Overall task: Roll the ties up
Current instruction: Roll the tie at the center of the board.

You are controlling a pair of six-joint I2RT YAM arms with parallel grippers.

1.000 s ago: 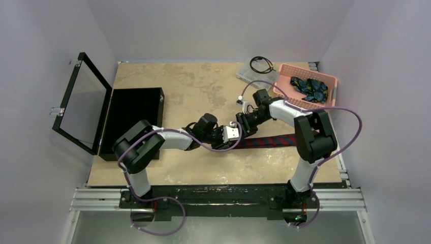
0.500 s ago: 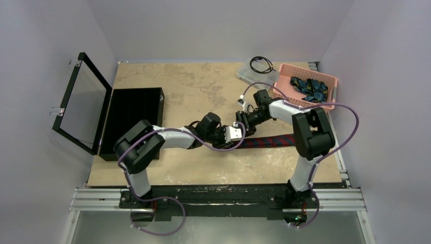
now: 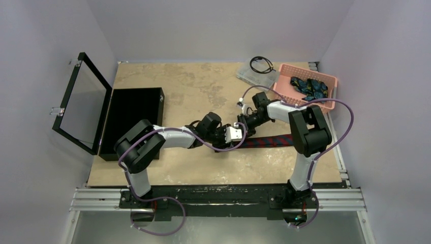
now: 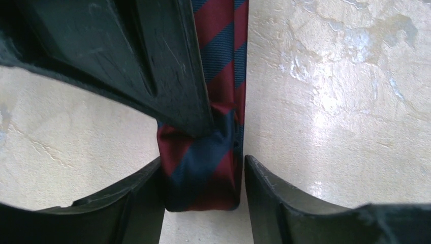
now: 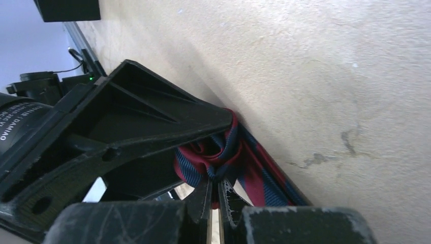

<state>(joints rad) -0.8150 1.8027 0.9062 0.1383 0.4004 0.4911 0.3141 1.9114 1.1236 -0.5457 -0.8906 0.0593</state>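
Pinching shut is the new thing; the right gripper (image 5: 214,195) has just closed tight on the small fold at the end of the maroon striped tie (image 3: 269,141), where a second ago its jaws stood part open; in the right wrist view the red and blue cloth bunches up right at its tips. The left gripper (image 4: 202,161) has gone the other way and let its jaws spread; they now stand half wide, one on each side of the folded end, close beside the cloth but not squeezing it. It looks as if the hold on the tie is being passed from one gripper to the other, and I think the first turn of the roll has only just begun; most of the tie is not rolled; it lies flat on the tabletop (image 3: 178,86), running from the middle of the top view toward the right.

Next to the picture from a second back, the right arm's big elbow sits a bit more to the left, and both grippers are bunched closer at the tie's end; the tie itself has hardly moved. The blue and green ties (image 3: 309,87) wait in the pink basket (image 3: 284,71) at the upper right, not rolled yet; the black box (image 3: 132,119) at the left stands open.
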